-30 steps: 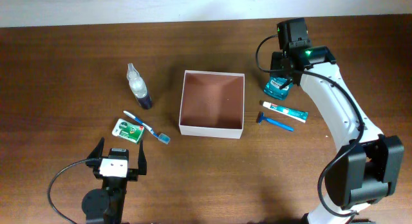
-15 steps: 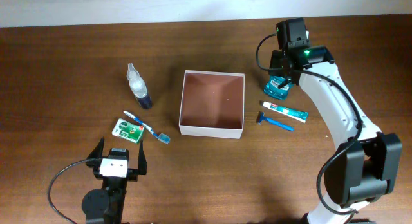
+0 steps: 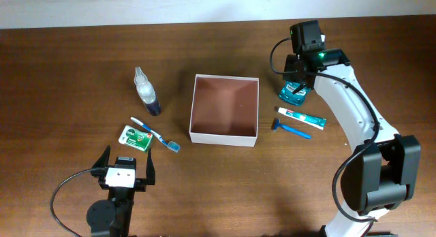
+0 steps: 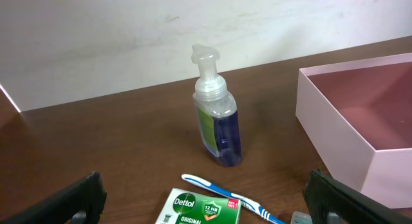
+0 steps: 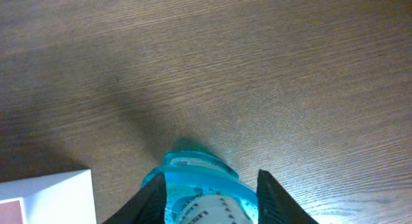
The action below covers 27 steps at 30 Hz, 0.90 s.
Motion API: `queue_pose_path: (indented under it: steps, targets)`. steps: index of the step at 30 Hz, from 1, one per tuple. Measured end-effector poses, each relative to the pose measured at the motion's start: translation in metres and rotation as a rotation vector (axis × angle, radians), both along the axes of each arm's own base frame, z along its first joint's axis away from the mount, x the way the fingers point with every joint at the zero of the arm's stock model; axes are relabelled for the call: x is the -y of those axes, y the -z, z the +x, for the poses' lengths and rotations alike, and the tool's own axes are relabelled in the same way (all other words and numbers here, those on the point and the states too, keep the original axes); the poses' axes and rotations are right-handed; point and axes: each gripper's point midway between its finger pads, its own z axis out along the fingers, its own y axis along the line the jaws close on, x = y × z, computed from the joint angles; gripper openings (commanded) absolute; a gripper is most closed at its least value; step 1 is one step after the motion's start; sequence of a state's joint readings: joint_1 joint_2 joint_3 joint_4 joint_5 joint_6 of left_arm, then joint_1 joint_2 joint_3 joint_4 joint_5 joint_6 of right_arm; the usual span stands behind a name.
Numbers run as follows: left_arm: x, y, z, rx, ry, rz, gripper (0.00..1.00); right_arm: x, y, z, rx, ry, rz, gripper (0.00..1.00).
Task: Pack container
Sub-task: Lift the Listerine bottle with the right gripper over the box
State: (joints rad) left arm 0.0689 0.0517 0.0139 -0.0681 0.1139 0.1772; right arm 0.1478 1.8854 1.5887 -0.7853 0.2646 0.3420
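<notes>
The container (image 3: pixel 223 137), a square white-walled box with a pinkish-brown inside, sits at the table's middle with nothing in it; its near wall (image 4: pixel 335 134) and a white corner (image 5: pixel 45 198) show in the wrist views. To its right lies a teal bottle (image 3: pixel 294 94). My right gripper (image 3: pixel 297 84) reaches down over it, and in the right wrist view the gripper (image 5: pixel 212 208) has a black finger against each side of the bottle (image 5: pixel 199 185). My left gripper (image 3: pixel 127 154) rests wide open at the front left, holding nothing.
A clear pump bottle (image 3: pixel 146 92) with dark liquid stands left of the container. A green soap box (image 3: pixel 135 136) and a blue toothbrush (image 3: pixel 157 135) lie in front of it. A toothpaste tube (image 3: pixel 301 116) and a blue razor (image 3: pixel 289 128) lie just below the teal bottle.
My right gripper's jaws have narrowed onto the teal bottle, and the wrist has shifted slightly. The left arm has not moved.
</notes>
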Motion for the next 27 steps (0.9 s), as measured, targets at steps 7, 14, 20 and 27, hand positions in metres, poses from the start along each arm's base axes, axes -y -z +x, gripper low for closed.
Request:
queue_pose_path:
  steps: [7,14,20,27]
  targets:
    - [0.0,0.0,0.0,0.0,0.0,0.0,0.99,0.017,-0.001,0.0,-0.006,0.018,-0.005,0.2]
    - [0.0,0.0,0.0,0.0,0.0,0.0,0.99,0.021,-0.002,-0.001,-0.016,0.002,-0.018,0.2]
    - [0.0,0.0,0.0,0.0,0.0,0.0,0.99,0.016,-0.005,-0.007,-0.045,-0.074,-0.044,0.19]
    - [0.0,0.0,0.0,0.0,0.0,0.0,0.99,-0.031,-0.072,-0.006,0.086,-0.228,-0.062,0.17]
